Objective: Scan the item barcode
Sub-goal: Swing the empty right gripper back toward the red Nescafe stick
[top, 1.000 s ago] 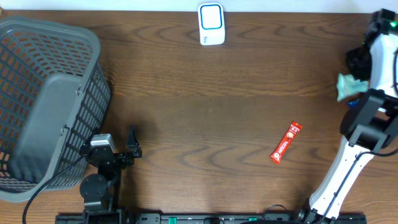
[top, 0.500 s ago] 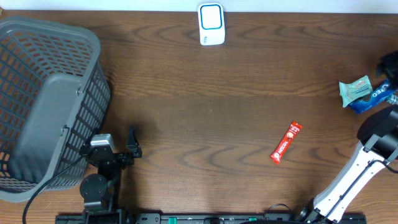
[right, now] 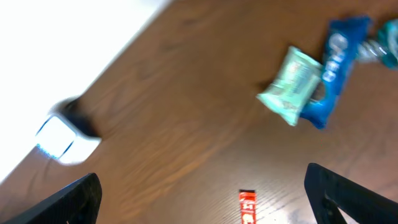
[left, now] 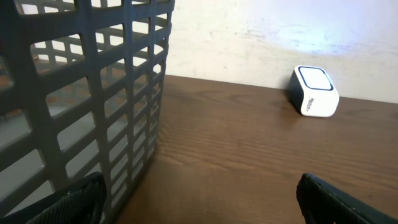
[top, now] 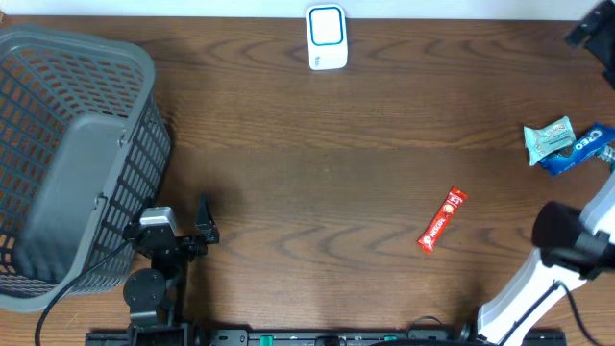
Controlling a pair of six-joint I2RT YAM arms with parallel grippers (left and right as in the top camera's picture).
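Observation:
A white barcode scanner (top: pixel 327 37) with a blue-rimmed window stands at the table's far edge; it also shows as the scanner (left: pixel 314 91) and the blurred scanner (right: pixel 59 140). A red snack bar (top: pixel 441 220) lies right of centre, and the same bar (right: pixel 247 208) sits below my right gripper (right: pixel 202 193), which hangs high with its fingers wide open and empty. A teal packet (top: pixel 548 139) and a blue packet (top: pixel 579 151) lie at the right edge. My left gripper (left: pixel 199 205) is open and empty, low beside the basket.
A large grey mesh basket (top: pixel 72 163) fills the left side, its wall (left: pixel 81 93) close to my left fingers. My right arm's base link (top: pixel 562 235) rises at the right front. A dark part of that arm (top: pixel 588 29) shows in the far right corner.
My right arm has swung up and away from over the teal and blue packets, which now lie uncovered. Its jaws have opened. The left arm has not moved.

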